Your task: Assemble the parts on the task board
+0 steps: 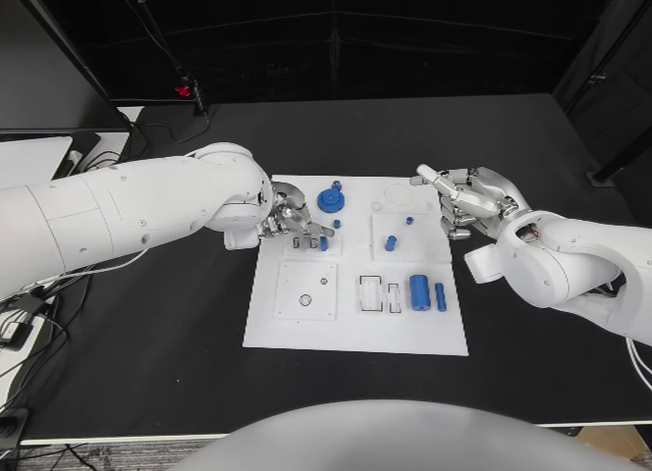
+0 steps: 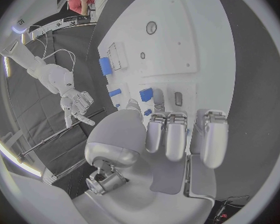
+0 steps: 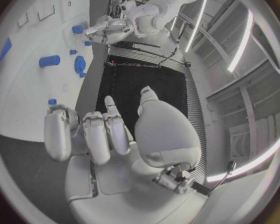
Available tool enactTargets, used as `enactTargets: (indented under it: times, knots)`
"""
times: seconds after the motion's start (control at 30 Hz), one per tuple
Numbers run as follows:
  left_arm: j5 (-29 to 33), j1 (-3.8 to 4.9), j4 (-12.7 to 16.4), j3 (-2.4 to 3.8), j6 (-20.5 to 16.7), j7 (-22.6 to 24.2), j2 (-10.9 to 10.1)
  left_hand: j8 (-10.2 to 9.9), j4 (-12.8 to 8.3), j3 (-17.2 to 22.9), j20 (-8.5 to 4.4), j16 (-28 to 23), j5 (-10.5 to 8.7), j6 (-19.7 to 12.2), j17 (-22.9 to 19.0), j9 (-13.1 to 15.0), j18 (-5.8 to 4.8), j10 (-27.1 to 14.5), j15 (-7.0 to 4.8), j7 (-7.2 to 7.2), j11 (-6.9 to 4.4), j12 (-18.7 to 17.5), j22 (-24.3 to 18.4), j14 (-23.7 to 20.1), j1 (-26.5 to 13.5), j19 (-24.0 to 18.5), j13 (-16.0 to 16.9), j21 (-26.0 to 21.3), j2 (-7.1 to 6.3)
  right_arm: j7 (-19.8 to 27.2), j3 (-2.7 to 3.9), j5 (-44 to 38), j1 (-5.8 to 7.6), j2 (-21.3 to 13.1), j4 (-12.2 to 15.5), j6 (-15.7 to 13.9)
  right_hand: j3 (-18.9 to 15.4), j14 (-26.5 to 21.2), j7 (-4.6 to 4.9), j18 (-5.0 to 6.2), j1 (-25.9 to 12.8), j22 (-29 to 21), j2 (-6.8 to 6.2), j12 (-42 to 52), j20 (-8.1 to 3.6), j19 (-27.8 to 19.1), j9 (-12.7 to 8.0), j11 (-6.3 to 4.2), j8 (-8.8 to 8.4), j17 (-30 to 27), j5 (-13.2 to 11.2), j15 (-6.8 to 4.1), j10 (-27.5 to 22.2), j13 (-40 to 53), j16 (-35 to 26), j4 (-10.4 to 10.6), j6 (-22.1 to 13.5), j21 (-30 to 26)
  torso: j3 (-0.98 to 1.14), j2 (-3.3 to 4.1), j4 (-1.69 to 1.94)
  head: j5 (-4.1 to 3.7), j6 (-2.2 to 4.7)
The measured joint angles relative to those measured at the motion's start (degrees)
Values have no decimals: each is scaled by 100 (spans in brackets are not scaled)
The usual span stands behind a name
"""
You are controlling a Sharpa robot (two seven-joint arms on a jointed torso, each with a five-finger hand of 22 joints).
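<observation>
Several blue parts [image 1: 419, 291] on white task board [image 1: 354, 334] mid-table: gear [image 1: 331, 200] far, cylinder near-right. Left hand [image 1: 291, 224] over board's left far side, fingers curled near small blue piece [image 1: 323, 242]; grip unclear. Right hand [image 1: 467, 201] at board's far right edge, fingers apart, empty.

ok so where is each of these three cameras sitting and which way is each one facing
Head view: on the robot's head, looking down at the white task board on the black table; both white arms enter, with the left hand and right hand.
Left wrist view: behind the left hand, facing the board and its blue parts.
Right wrist view: behind the right hand, facing past the board's edge.
Shared: each wrist view also catches the opposite hand; all show the board.
</observation>
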Motion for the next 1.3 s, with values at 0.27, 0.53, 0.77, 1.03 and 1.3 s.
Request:
enactTargets:
  times: [0.27,0.53,0.77,1.03,1.3]
  knots:
    - [-13,0,-63,0,103,138,62,0,-2,-129,-20,0,-290,21,0,216,1,20,-38,-21,-20,0,-1,2,-57,-5,2,0,56,-22,-2,-35,-1,6,-37,15,-16,0,0,0,0,0,0,0,0,0,0,0,21,0,0,0,0,0,0,-16,0,0,0,1,-1,-12,-19]
    - [-20,-3,-121,0,150,177,122,-35,-18,-145,-48,0,-290,41,-1,279,1,0,-38,-41,-39,2,-1,2,-32,7,11,0,126,-52,-3,-192,-4,21,-46,15,-17,0,-1,-1,0,0,-1,0,0,0,-1,0,21,0,-21,0,0,0,0,-15,-1,0,4,0,4,-3,-27]
    - [-23,-10,-163,0,155,144,196,-90,-25,-218,-48,0,-185,41,-1,367,0,-1,-38,-41,-39,7,-1,2,99,6,13,0,68,-81,-5,-287,-7,30,-46,12,-29,0,-19,0,-23,0,-24,0,0,0,-1,0,50,0,-21,0,0,0,0,-2,-19,0,6,-2,7,8,-41]
    - [-26,-22,-221,1,190,70,261,-152,-20,-223,-48,0,-9,61,-1,463,0,19,-38,-61,-58,24,-1,2,208,6,14,0,79,-98,-7,-367,-10,52,-24,5,-29,0,-19,-1,-23,0,-24,0,0,0,-1,0,50,0,-21,0,0,0,0,-2,-19,0,8,-7,6,14,-51]
    - [-27,-31,-258,1,277,-13,318,-152,-7,-236,-48,0,0,61,-1,477,0,19,-38,-61,-58,29,-2,2,215,6,13,0,87,-108,-9,-416,-14,60,-5,-5,-29,0,-19,-1,-23,0,-23,0,0,0,-1,0,50,0,-21,0,0,0,0,-2,-19,0,4,-10,1,-2,-55]
